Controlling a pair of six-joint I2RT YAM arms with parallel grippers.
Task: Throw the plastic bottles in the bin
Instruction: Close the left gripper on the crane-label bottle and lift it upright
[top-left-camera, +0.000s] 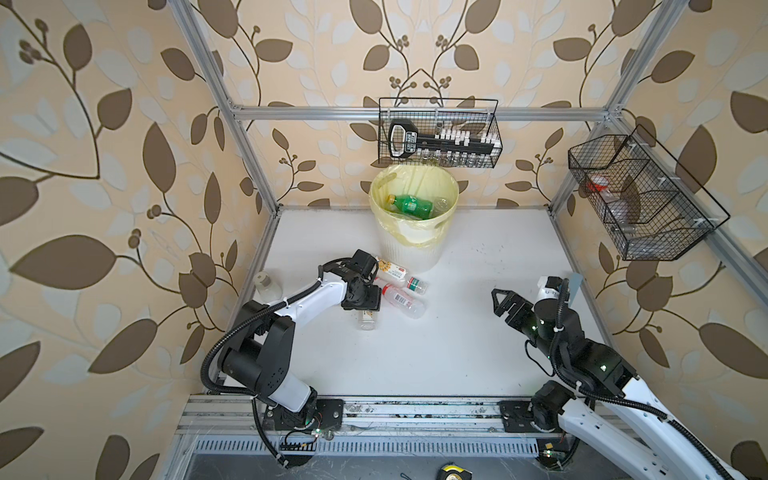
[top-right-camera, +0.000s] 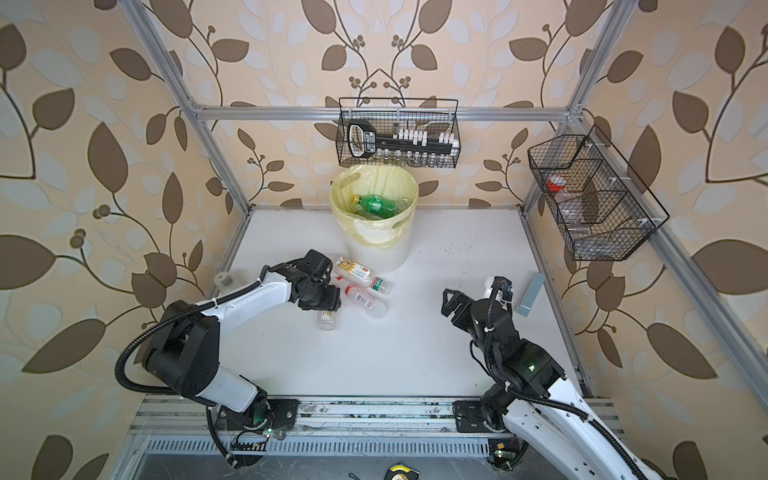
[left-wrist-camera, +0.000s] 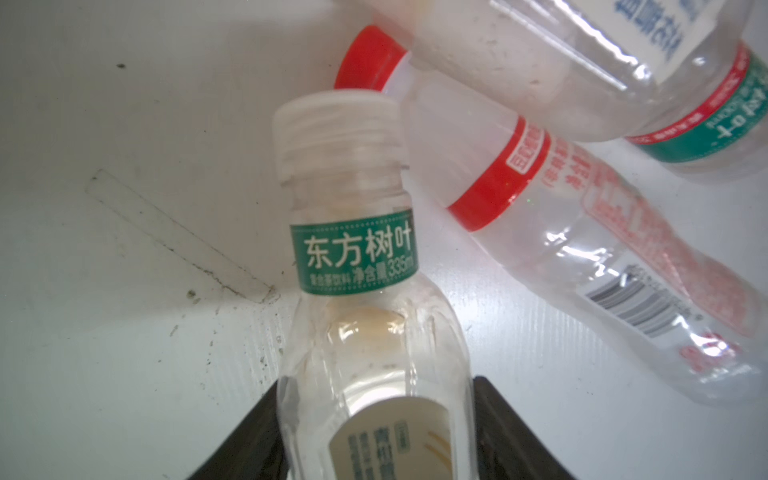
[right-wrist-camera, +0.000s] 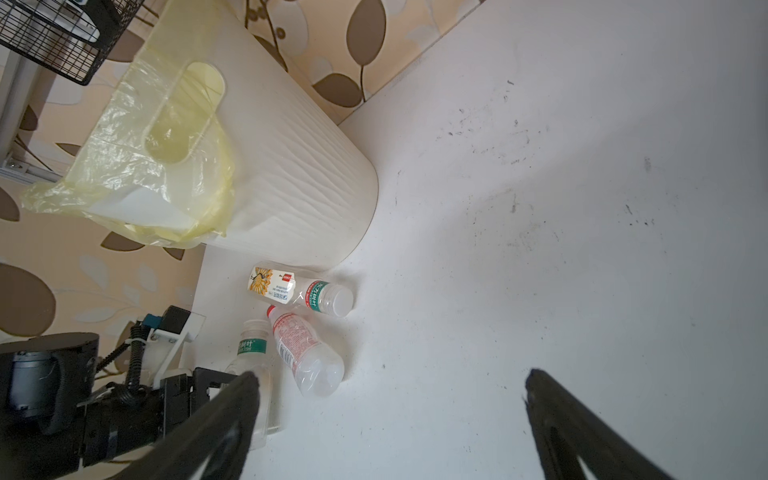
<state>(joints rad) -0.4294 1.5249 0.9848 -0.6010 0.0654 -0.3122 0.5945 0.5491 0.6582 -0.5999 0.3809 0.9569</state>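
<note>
Three plastic bottles lie in front of the bin (top-left-camera: 409, 257), a round white ribbed basket with a pale yellow bag. My left gripper (left-wrist-camera: 376, 384) points down, its jaws closing on both sides of a clear bottle (left-wrist-camera: 353, 249) with a green neck band and white cap; in a top view this bottle (top-left-camera: 366, 319) shows under the wrist. Beside it lie a red-capped bottle (top-left-camera: 401, 299) and a flower-labelled bottle (top-left-camera: 397, 276). A green bottle (top-left-camera: 409, 206) with a yellow cap lies inside the bin. My right gripper (top-left-camera: 498, 305) hovers open and empty at the right.
A squat whitish jar (top-left-camera: 266, 284) stands at the table's left edge. A grey-blue box (top-right-camera: 530, 293) leans at the right edge behind the right arm. One black wire basket (top-left-camera: 440, 133) hangs above the bin, another (top-left-camera: 640, 195) on the right wall.
</note>
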